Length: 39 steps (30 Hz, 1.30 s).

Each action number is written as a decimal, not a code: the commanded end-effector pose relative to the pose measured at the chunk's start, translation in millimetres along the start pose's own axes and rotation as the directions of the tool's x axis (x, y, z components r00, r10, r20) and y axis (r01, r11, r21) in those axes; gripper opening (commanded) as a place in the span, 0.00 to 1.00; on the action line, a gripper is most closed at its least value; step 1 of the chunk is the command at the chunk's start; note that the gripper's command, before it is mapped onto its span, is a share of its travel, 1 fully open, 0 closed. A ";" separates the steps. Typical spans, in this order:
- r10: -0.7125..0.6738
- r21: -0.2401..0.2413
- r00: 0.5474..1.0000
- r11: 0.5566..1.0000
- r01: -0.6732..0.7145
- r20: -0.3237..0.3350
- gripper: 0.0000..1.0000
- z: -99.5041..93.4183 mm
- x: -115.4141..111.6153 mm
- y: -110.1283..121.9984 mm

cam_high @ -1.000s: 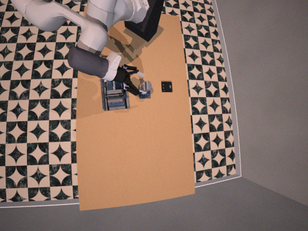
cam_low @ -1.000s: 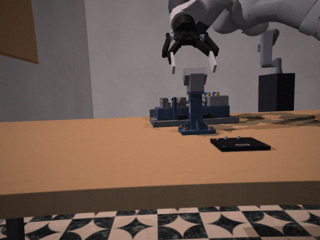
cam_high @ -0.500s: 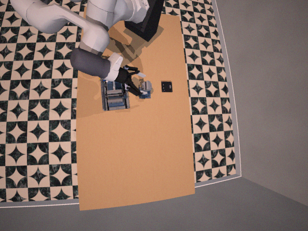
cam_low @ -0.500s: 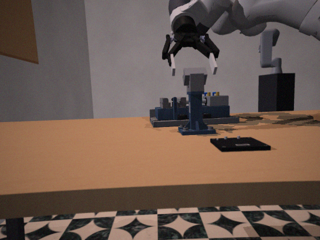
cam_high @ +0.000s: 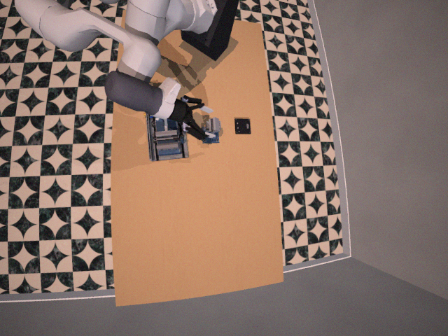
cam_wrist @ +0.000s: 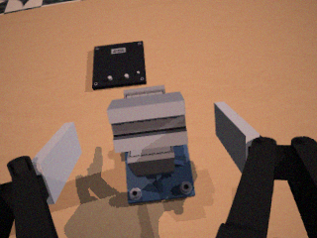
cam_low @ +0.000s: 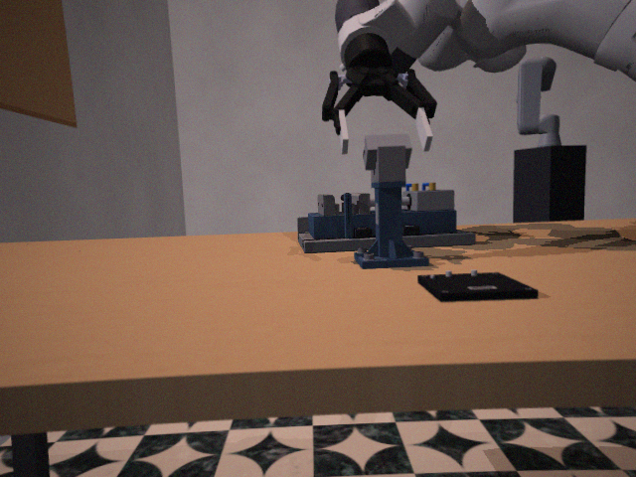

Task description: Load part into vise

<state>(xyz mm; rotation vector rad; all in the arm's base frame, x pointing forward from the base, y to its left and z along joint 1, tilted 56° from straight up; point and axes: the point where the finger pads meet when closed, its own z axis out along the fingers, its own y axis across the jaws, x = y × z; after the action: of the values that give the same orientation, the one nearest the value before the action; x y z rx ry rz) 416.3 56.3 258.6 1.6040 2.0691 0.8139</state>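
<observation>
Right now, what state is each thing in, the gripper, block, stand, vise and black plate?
Gripper: open, above the block.
Block: lying across the stand's top, ungripped.
Stand: upright, loaded.
Vise: open, unloaded.
Black plate: flat, no block on it.

Table (cam_high: 197,217) (cam_low: 256,318) (cam_wrist: 238,59), orange-tan. Floor tiles (cam_high: 23,224) (cam_low: 359,443), cream and dark green, star-patterned. Plate (cam_high: 242,122) (cam_low: 477,292) (cam_wrist: 119,64), black. Stand (cam_high: 215,139) (cam_low: 389,218) (cam_wrist: 149,180), blue. Finger pads (cam_high: 206,108) (cam_low: 424,129), whitish grey.
</observation>
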 end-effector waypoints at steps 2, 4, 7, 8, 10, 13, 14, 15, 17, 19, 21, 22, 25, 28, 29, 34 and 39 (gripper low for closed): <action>0.011 -0.006 1.000 1.000 -0.011 -0.001 0.76 1.9 0.4 2.1; 0.011 -0.006 1.000 1.000 -0.011 -0.001 0.76 2.6 0.4 2.1; 0.011 -0.006 1.000 1.000 -0.011 -0.001 0.76 3.0 0.4 2.1; 0.011 -0.006 1.000 1.000 -0.011 -0.001 0.76 3.3 0.4 2.1; 0.011 -0.006 1.000 1.000 -0.011 -0.001 0.76 4.0 0.4 2.1; 0.011 -0.006 1.000 1.000 -0.011 -0.001 0.76 4.8 0.4 2.1; 0.011 -0.006 1.000 1.000 -0.011 -0.001 0.76 5.1 0.4 2.1; 0.011 -0.006 1.000 1.000 -0.011 -0.001 0.76 5.4 0.4 2.1; 0.011 -0.006 1.000 1.000 -0.011 -0.001 0.76 5.8 0.4 2.1; 0.011 -0.006 1.000 1.000 -0.011 -0.001 0.76 6.3 0.4 2.1; 0.011 -0.006 1.000 1.000 -0.011 -0.001 0.76 6.6 0.4 2.1; 0.011 -0.006 1.000 1.000 -0.011 -0.001 0.76 6.8 0.4 2.1; 0.011 -0.006 1.000 1.000 -0.011 -0.001 0.76 7.0 0.4 2.1; 0.011 -0.006 1.000 1.000 -0.011 -0.001 0.76 7.4 0.4 2.1; 0.011 -0.006 1.000 1.000 -0.011 -0.001 0.76 7.5 0.4 2.1; 0.011 -0.006 1.000 1.000 -0.011 -0.001 0.76 8.0 0.4 2.1; 0.011 -0.006 1.000 1.000 -0.011 -0.001 0.76 8.3 0.4 2.1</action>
<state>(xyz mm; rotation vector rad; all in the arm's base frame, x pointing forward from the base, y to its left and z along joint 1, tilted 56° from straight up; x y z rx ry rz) 422.0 58.4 253.5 1.6079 2.0635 0.8194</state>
